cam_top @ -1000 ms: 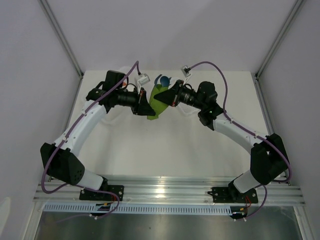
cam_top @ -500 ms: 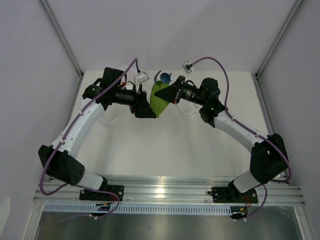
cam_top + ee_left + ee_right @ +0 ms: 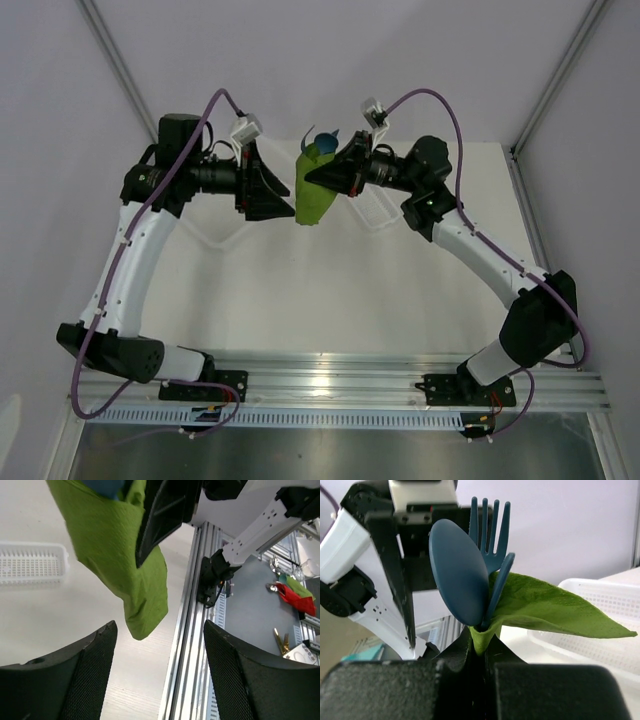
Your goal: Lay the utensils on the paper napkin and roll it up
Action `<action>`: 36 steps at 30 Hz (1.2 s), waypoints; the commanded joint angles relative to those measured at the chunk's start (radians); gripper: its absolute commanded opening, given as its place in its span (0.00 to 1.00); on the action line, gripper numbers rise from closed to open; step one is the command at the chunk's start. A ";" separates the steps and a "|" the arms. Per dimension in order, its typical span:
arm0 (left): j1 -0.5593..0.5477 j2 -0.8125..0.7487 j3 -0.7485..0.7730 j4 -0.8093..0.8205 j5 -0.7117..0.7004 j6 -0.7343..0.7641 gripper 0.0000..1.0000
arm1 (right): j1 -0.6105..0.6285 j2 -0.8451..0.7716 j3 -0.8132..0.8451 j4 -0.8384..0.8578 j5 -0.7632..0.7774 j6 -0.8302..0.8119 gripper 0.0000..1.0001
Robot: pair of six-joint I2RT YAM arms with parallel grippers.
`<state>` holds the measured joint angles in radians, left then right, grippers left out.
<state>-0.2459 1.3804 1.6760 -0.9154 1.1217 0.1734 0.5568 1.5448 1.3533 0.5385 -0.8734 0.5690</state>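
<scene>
- Risk: napkin (image 3: 312, 198) hangs loose below the pinch, up in the air, so the roll may unwind & utensils (image 3: 470, 570) drop to the counter (image 3: 330, 270).
- Grip: right hand (image 3: 477, 642) clamped on napkin's upper end, cutlery heads poking above it.
- Other: left hand (image 3: 160, 665) spread wide, empty, just beside napkin, not touching.

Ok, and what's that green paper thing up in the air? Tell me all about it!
The paper napkin is thin olive-green paper with a fine dotted texture. It is wrapped loosely around the dark blue utensils, whose spoon and fork ends poke out the top. The right gripper pinches it and holds it above the table. Its lower end hangs free, and a flap sticks out sideways. The left gripper is open nearby, not touching it.
</scene>
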 commanded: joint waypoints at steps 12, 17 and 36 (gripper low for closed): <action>-0.007 -0.011 0.051 0.205 0.086 -0.190 0.72 | 0.038 -0.060 0.199 -0.018 -0.087 -0.179 0.00; -0.026 -0.014 0.068 0.230 0.116 -0.189 0.72 | 0.054 -0.029 0.256 -0.029 -0.108 -0.205 0.00; -0.079 0.022 0.087 0.294 0.142 -0.252 0.23 | 0.071 0.032 0.343 -0.022 -0.133 -0.222 0.00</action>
<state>-0.3119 1.4033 1.7267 -0.6460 1.2263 -0.0628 0.6228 1.5768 1.6520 0.4801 -0.9966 0.3656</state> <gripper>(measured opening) 0.290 0.047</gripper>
